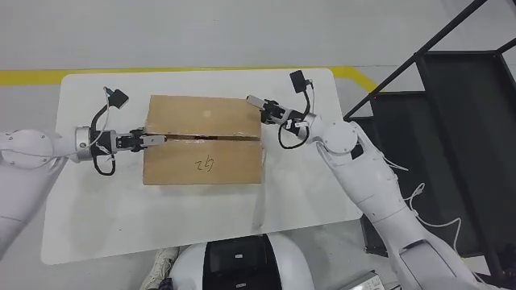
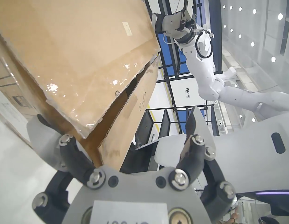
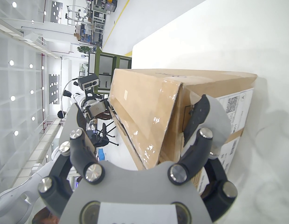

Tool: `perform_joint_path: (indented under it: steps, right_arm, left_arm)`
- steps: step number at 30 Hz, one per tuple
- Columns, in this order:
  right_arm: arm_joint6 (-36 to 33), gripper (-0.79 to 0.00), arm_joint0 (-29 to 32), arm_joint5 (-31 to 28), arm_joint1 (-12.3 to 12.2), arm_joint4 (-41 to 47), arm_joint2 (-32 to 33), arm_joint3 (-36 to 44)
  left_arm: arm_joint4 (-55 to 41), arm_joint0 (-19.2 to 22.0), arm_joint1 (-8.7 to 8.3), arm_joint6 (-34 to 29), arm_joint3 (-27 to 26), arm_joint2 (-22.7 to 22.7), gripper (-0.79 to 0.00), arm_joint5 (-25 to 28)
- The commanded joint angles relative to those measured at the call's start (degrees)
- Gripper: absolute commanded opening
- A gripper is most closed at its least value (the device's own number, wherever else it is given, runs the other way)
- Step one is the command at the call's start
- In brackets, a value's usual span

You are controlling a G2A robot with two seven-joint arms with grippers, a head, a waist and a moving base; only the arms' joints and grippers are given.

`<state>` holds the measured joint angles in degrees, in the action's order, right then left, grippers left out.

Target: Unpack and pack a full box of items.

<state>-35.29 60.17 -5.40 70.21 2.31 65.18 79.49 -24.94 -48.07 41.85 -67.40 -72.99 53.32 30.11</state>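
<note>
Cardboard box (image 1: 201, 149) is sitting flaps-up on the white desk (image 1: 97, 209), lying between the two grippers, with one at each short end.

Left gripper (image 1: 157, 138) is hanging level at one end of the box, right at the centre seam (image 1: 205, 136).
- Its jaws are standing spread, pinching nothing.
- In the left wrist view, the torn corner of the raised flap (image 2: 65, 36) is poking in between the jaws. It is lying closer to one finger (image 2: 37, 131) than to the other (image 2: 193, 122), which is hanging in open air off the box top.
- I cannot tell whether the nearer finger is touching cardboard.
- The raised flap is riding a little above the marked flap (image 2: 135, 108), and a dark gap is showing between them just ahead of the jaws.
- Clear tape (image 2: 88, 87) is glinting along the raised flap's ragged edge.

Right gripper (image 1: 253, 101) is sitting at the opposite end, at the raised flap's outer corner.
- Its jaws are also standing spread, gripping nothing.
- In the right wrist view, one finger (image 3: 200, 110) is lying against or just beside the box's end face. The other (image 3: 76, 120) is hovering over the top side.
- The flap's taped edge is running between the jaws.
- A printed label (image 3: 235, 108) is showing on the end face, just beyond the first finger.
</note>
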Motion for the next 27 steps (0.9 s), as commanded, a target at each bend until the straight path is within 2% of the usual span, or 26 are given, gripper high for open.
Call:
perform_joint_path:
  steps: [1, 7, 15, 22, 27]
  right_arm:
    - [-0.1, 0.000, -0.2, 0.4, 0.0, -0.5, -0.1, -0.5]
    - [1.1, 0.000, 0.2, 1.0, -0.2, -3.2, 0.2, -1.2]
    - [4.2, 0.000, 5.0, -1.5, -1.3, -8.0, 4.1, 4.6]
    - [-3.5, 0.000, 14.0, -7.7, -2.9, -6.8, 8.3, 13.7]
    - [-5.7, 0.000, 20.2, -9.8, -3.8, -7.8, 10.7, 19.4]
  left_arm:
    - [0.1, 0.1, 0.19, -0.5, 0.4, -0.2, 0.000, 0.0]
    - [0.5, -0.1, 0.53, -1.3, 1.6, -0.1, 0.000, 0.2]
    - [-1.3, -1.7, 0.23, -4.8, 0.8, 1.6, 0.000, 1.5]
    - [-2.1, -3.4, -0.55, -6.9, -2.3, 2.9, 0.000, -0.1]
    - [-1.1, -4.3, -0.87, -6.8, -3.1, 3.2, 0.000, 0.0]
